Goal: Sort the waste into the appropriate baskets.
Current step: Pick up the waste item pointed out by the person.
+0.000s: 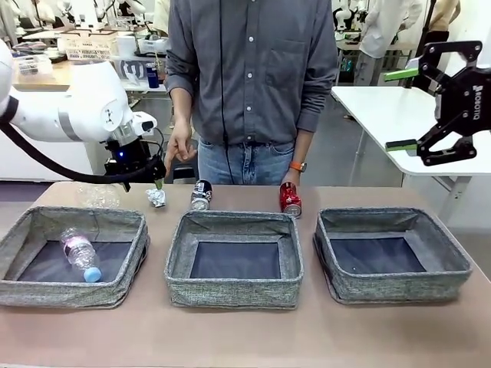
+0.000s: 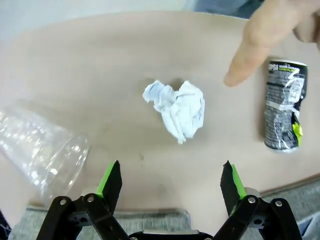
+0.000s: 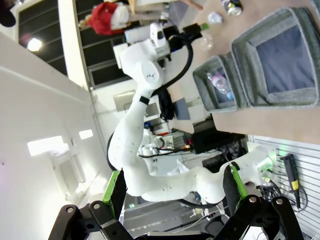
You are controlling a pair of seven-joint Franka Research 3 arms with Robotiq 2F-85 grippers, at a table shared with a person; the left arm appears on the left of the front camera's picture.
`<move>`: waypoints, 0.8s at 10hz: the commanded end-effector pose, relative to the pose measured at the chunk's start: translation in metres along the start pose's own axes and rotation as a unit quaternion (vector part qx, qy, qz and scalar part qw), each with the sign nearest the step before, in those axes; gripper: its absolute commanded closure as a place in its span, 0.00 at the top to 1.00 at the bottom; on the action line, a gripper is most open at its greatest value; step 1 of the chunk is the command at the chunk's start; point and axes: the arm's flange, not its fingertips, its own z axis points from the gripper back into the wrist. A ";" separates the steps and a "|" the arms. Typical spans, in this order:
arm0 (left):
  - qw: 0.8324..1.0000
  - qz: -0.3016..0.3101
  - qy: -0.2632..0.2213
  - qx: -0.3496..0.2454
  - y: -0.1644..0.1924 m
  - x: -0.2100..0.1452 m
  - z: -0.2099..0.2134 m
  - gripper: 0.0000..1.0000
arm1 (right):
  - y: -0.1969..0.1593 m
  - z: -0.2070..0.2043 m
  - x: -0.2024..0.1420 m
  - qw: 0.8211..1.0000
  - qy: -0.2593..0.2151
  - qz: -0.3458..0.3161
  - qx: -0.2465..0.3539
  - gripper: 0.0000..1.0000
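My left gripper hangs open just above the small white-silver wad, which lies between its fingers in the left wrist view. Beside the wad lies crumpled clear plastic. The black-and-white can and the red can lie behind the middle basket. A bottle with a pink label and blue cap lies in the left basket. The right basket holds nothing. My right gripper is open, raised at the far right.
A person stands at the far side. One finger points down near the wad and my left gripper. The other hand rests by the red can. A white table stands behind at the right.
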 end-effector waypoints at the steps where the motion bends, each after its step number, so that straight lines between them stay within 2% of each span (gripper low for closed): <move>1: 1.000 -0.002 -0.009 0.012 -0.009 0.009 -0.016 1.00 | 0.001 -0.002 -0.001 1.000 0.001 0.001 0.010 1.00; 5: 1.000 -0.009 -0.005 0.011 -0.008 0.012 -0.054 1.00 | 0.001 -0.002 -0.001 1.000 0.001 0.001 0.010 1.00; 8: 1.000 -0.010 -0.018 0.013 -0.003 0.015 -0.063 1.00 | 0.001 -0.002 -0.001 1.000 0.001 0.001 0.010 1.00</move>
